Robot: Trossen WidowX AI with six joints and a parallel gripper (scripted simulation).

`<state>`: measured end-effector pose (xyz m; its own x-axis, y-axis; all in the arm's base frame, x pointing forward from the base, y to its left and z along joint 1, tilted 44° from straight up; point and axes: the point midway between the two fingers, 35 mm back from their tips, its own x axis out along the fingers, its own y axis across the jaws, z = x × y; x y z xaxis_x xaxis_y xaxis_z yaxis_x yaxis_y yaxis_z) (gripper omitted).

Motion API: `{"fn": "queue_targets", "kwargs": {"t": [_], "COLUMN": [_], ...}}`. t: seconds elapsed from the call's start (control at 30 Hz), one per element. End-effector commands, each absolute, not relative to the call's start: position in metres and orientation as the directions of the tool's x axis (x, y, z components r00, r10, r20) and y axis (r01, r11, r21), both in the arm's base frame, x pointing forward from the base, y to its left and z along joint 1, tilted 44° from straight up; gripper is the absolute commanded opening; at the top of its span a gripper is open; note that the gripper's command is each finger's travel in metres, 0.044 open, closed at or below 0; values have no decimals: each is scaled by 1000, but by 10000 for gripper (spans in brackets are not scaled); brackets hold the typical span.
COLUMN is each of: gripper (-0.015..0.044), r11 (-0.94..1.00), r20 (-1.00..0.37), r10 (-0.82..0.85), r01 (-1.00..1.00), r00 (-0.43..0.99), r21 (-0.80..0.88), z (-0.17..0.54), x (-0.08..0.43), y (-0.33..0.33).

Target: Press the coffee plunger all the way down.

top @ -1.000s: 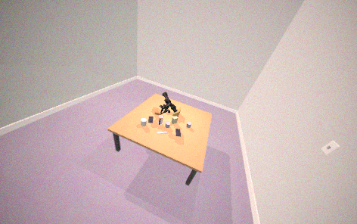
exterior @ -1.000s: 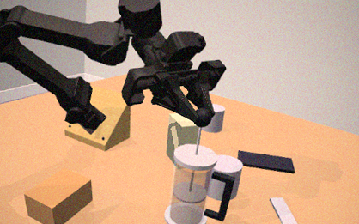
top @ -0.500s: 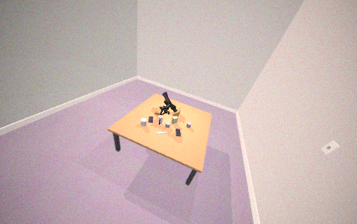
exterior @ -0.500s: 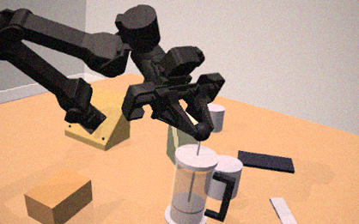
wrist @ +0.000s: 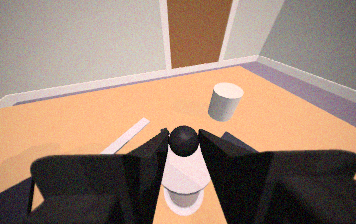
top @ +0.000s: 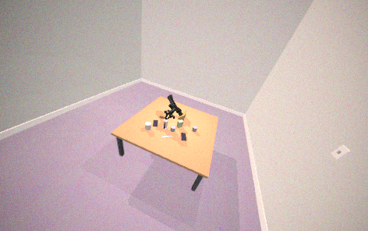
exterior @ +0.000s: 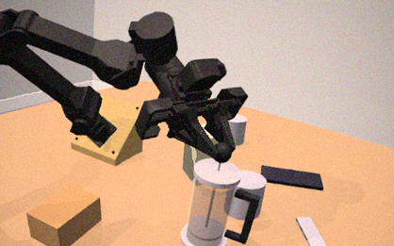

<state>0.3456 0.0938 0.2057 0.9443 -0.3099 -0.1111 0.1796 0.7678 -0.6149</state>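
The coffee press [exterior: 213, 208] [wrist: 186, 176] [top: 165, 123] is a clear glass cylinder with a white lid, a white base and a black handle. It stands upright on the orange table [exterior: 14, 153] [top: 195, 152]. Its black plunger knob [exterior: 222, 152] [wrist: 183, 141] sits just above the lid, with only a short piece of rod showing. My gripper [exterior: 221, 153] [wrist: 183, 133] is shut on the knob from above, one finger on each side. In the top view the arm [top: 171, 106] is small and the fingers cannot be made out.
A white cylinder stands right behind the press. Another white cylinder [exterior: 236, 127] [wrist: 225, 101], an olive block [exterior: 190, 158], a tan wedge [exterior: 113, 138], an orange box [exterior: 64, 222], a dark slab [exterior: 291, 177] and a white strip [exterior: 313, 235] [wrist: 125, 136] lie around.
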Motion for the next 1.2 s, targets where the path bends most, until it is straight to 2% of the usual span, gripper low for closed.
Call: {"fn": "queue_targets", "kwargs": {"t": [0.0, 0.73, 1.13, 1.17], "gripper": [123, 123, 438, 440], "r11": [757, 764, 764, 764], "r20": [-118, -111, -111, -111], "r10": [-321, -311, -311, -311], "r01": [179, 178, 178, 178], "r00": [940, 944, 944, 944], "r21": [-628, -620, -620, -620], "z": [202, 204, 204, 204], "x": [347, 347, 347, 347], "y": [90, 94, 94, 94]}}
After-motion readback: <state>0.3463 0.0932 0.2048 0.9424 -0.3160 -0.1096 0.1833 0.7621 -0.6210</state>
